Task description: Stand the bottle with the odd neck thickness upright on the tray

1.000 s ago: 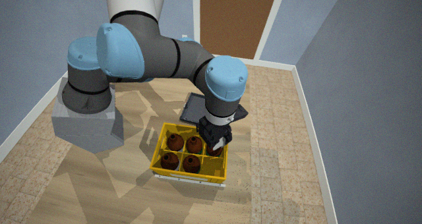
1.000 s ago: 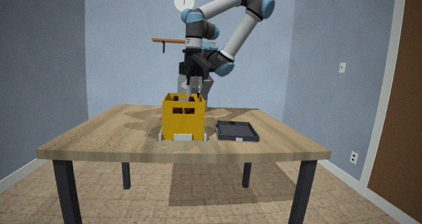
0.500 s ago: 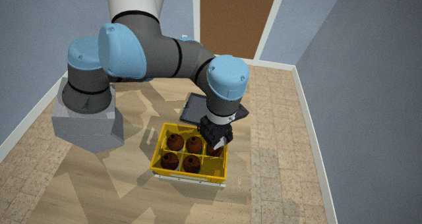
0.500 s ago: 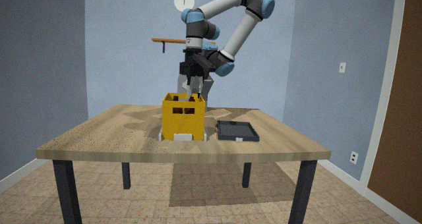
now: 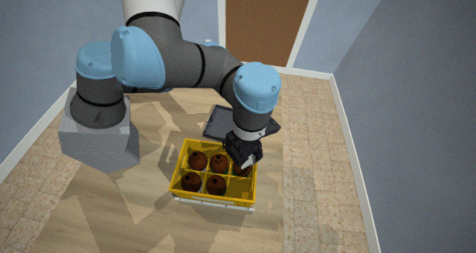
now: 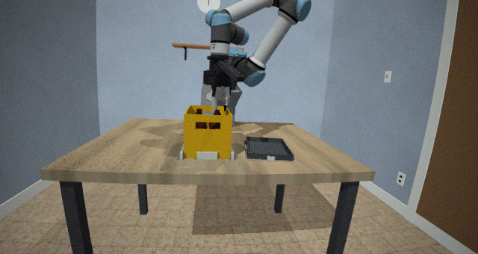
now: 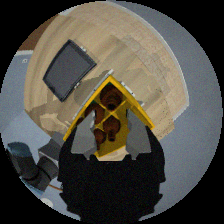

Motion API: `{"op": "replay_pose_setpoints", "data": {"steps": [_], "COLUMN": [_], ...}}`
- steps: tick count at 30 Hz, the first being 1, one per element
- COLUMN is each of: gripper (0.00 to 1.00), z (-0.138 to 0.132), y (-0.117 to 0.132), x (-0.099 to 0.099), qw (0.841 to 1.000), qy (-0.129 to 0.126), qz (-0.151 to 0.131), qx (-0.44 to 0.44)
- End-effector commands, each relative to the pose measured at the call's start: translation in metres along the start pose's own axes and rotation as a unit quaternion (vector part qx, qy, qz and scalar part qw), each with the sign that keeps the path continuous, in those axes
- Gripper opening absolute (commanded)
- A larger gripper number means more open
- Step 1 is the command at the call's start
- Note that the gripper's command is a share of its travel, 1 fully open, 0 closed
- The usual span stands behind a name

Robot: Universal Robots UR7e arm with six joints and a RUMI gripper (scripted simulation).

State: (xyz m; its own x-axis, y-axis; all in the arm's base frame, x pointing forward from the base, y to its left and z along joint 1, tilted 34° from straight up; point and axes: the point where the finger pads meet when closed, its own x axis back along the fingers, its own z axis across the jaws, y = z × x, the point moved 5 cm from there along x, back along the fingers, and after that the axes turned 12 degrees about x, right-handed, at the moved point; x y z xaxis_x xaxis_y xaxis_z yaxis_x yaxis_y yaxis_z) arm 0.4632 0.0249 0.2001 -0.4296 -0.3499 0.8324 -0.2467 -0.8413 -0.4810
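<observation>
While poised over the crate's rear-right cell:
Gripper: black two-jaw gripper [image 5: 248, 164] partly open, empty, fingers astride a bottle top without touching.
Crate: yellow plastic six-cell crate [image 6: 208, 138], white label strips, no readable writing.
Bottles: five brown glass bottles [image 5: 198, 160] upright in crate; odd neck indistinguishable.
Tray: dark grey square tray [image 6: 269, 149] just beside crate.
</observation>
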Motion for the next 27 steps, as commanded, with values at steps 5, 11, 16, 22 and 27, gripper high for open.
{"op": "replay_pose_setpoints", "data": {"steps": [5,11,16,22,27], "gripper": [0.38,0.38,0.38,0.38,0.38], "z": [0.0003,0.0003,0.0003,0.0003,0.0003], "y": [-0.0001,-0.0001,-0.0001,-0.0001,-0.0001], "x": [0.0003,0.0003,0.0003,-0.0002,-0.0020], "qw": [1.000,1.000,1.000,1.000,1.000], "qy": [0.000,0.000,0.000,0.000,0.000], "qz": [0.000,0.000,0.000,0.000,0.000], "qx": [0.000,0.000,0.000,0.000,0.000]}}
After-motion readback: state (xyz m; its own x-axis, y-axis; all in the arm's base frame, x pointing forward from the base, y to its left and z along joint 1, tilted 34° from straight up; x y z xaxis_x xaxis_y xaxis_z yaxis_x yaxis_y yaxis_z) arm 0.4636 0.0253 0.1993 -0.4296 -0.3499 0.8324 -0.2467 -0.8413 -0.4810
